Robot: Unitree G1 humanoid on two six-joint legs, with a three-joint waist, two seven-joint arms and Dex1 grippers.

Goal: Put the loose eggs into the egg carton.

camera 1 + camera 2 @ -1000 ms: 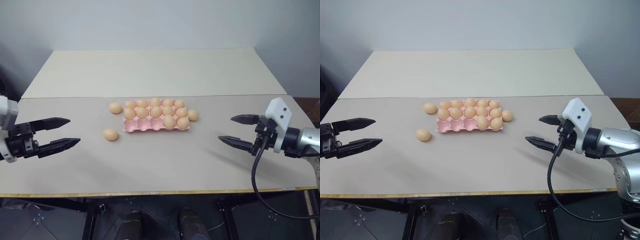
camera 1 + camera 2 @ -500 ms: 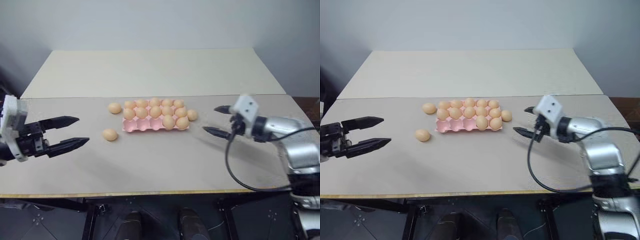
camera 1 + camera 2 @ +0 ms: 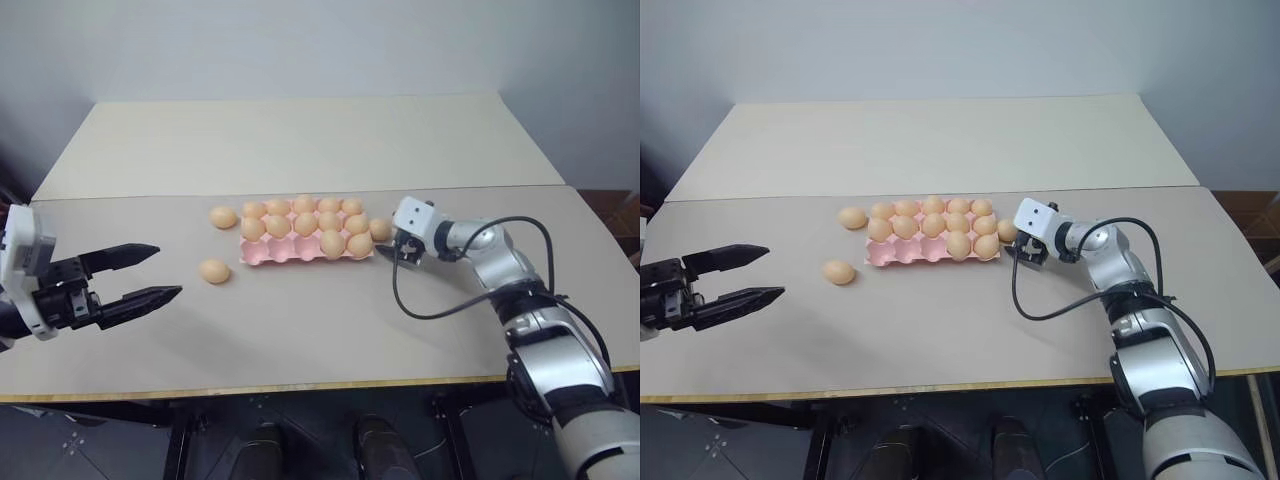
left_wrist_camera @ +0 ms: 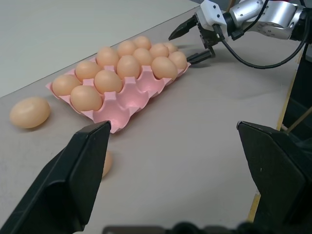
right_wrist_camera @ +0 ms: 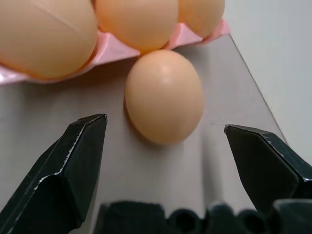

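Note:
The pink egg carton (image 3: pixel 262 254) lies mid-table with several eggs in its cups; three front-left cups are bare. One loose egg (image 3: pixel 380 229) rests against the carton's right end, and my right gripper (image 3: pixel 386 244) is open around it, a finger on each side, not touching; up close the egg (image 5: pixel 164 95) sits just beyond the gripper (image 5: pixel 164 126). A second loose egg (image 3: pixel 223 217) lies off the carton's back-left corner. A third (image 3: pixel 214 271) lies in front of that corner. My left gripper (image 3: pixel 166 271) hovers open and holds nothing, left of that egg.
A second table (image 3: pixel 300 140) butts against the back of this one. The right arm's black cable (image 3: pixel 420 312) loops over the tabletop. Bare tabletop stretches from the carton to the front edge (image 3: pixel 300 385).
My right arm has swung in from the table's right side to the carton's right end, its open fingers now flanking the loose egg there. The left gripper has moved slightly to the right.

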